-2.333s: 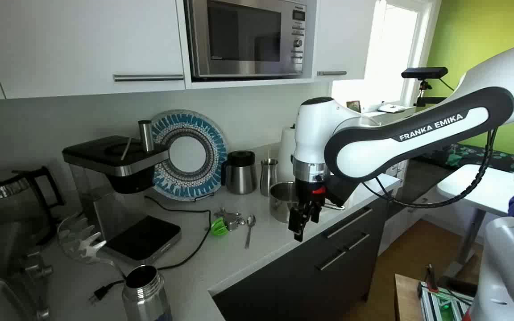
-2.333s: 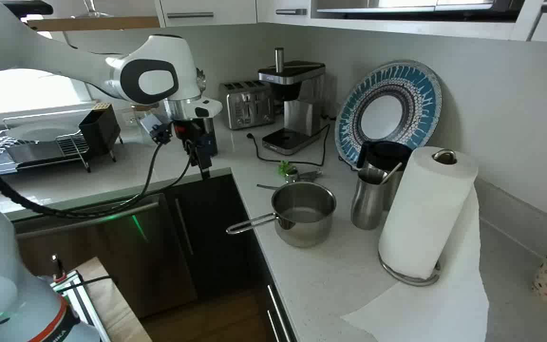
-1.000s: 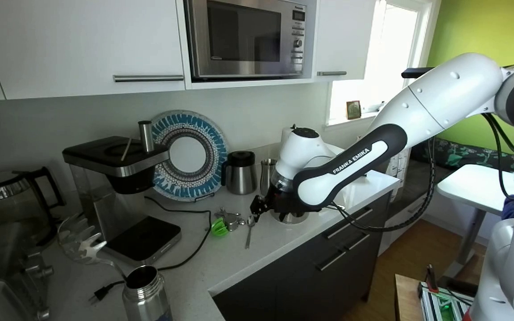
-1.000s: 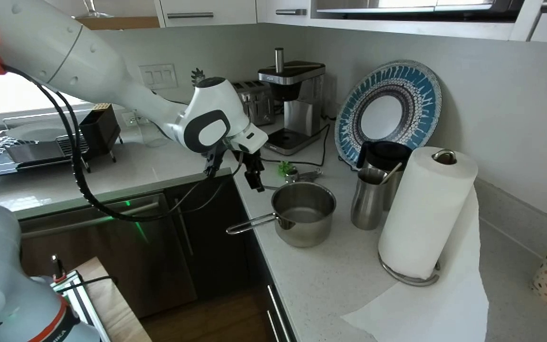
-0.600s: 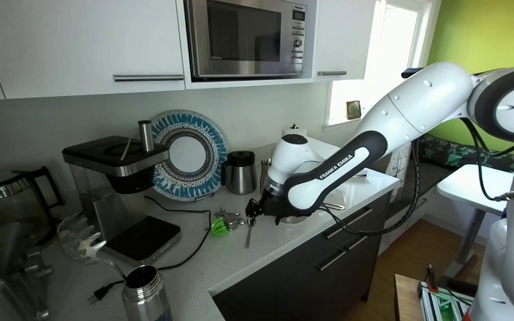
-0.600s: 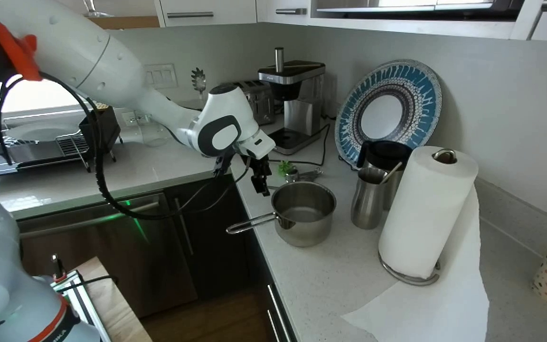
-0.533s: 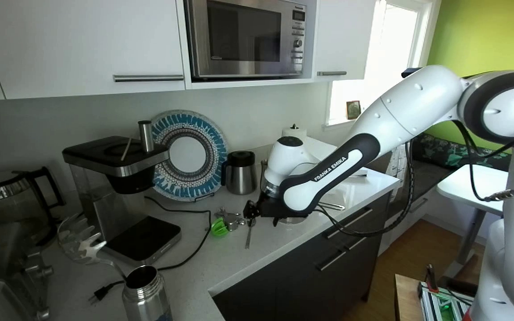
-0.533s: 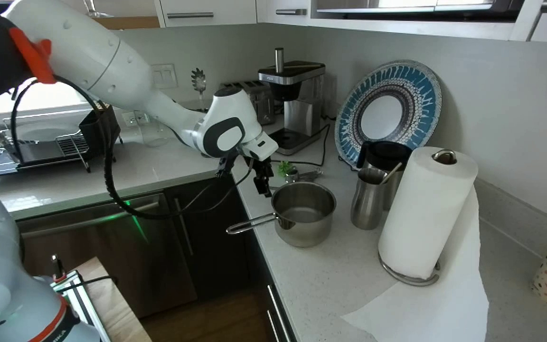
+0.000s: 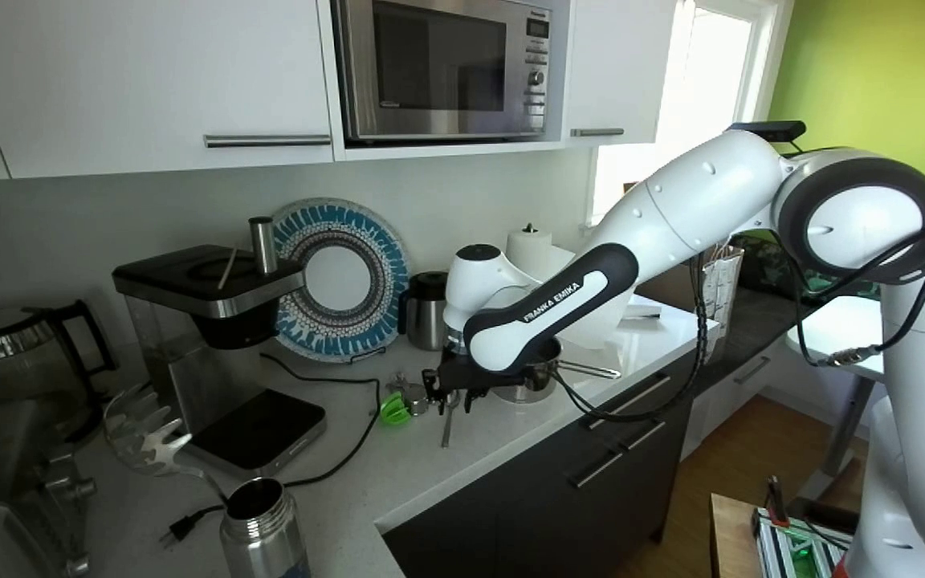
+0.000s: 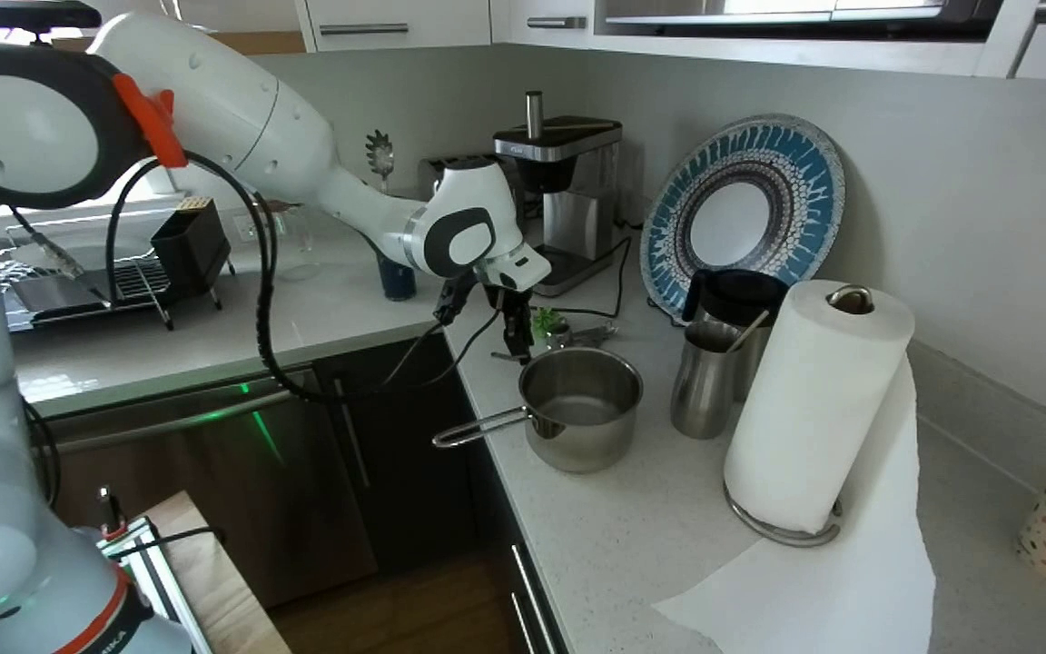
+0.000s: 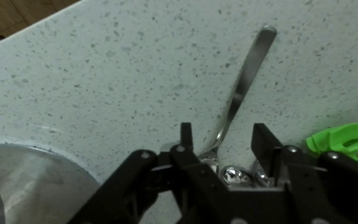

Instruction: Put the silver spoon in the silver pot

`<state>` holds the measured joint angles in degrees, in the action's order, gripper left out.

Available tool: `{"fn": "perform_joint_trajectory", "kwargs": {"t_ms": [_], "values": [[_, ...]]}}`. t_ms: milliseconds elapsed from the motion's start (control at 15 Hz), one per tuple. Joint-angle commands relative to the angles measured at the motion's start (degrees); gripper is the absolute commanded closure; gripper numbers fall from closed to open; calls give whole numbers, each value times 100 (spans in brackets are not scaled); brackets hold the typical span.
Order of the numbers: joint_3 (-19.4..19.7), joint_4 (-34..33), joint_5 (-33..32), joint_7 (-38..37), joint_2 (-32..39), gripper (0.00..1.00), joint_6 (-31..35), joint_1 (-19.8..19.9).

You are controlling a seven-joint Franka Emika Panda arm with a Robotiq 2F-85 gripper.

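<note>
The silver spoon (image 11: 247, 77) lies on the counter, its handle angled up and to the right in the wrist view. Its bowl is partly hidden behind a finger of my gripper (image 11: 222, 127). The jaws stand apart on either side of the spoon's neck, with a gap on both sides. In an exterior view my gripper (image 9: 453, 397) hangs over the bowl end of the spoon (image 9: 446, 429). Close beside it stands the silver pot (image 10: 582, 440), upright, with a wire handle; nothing shows inside. The pot (image 11: 48, 183) also fills the lower left of the wrist view.
A bright green object (image 11: 343, 140) and shiny metal measuring spoons (image 11: 236, 175) lie right beside the spoon's bowl. Behind the pot are a steel pitcher (image 10: 703, 391) and a paper towel roll (image 10: 809, 409). A black cord (image 9: 362, 437) crosses the counter near the coffee maker (image 9: 213, 281).
The gripper has swung over from the counter's front edge to the spoon, and shifted slightly further along in the last half second. Spoon and pot lie where they were.
</note>
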<state>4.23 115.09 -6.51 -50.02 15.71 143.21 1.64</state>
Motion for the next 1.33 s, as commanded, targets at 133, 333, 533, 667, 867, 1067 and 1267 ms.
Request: {"fn": "perform_joint_trajectory", "kwargs": {"t_ms": [133,333,533,667,867,1067,1267], "values": [[198,-662,191,-69,466,50,-583,-120],[228,-790,240,-99,612,42,-648,-130],[259,-918,290,-146,731,51,-756,-155],[274,-980,311,-181,801,72,-821,-167],[300,-999,296,-218,744,97,-918,-179],[324,-820,172,-258,428,100,-860,-255],[323,-607,3,-216,0,98,-795,-342]]}}
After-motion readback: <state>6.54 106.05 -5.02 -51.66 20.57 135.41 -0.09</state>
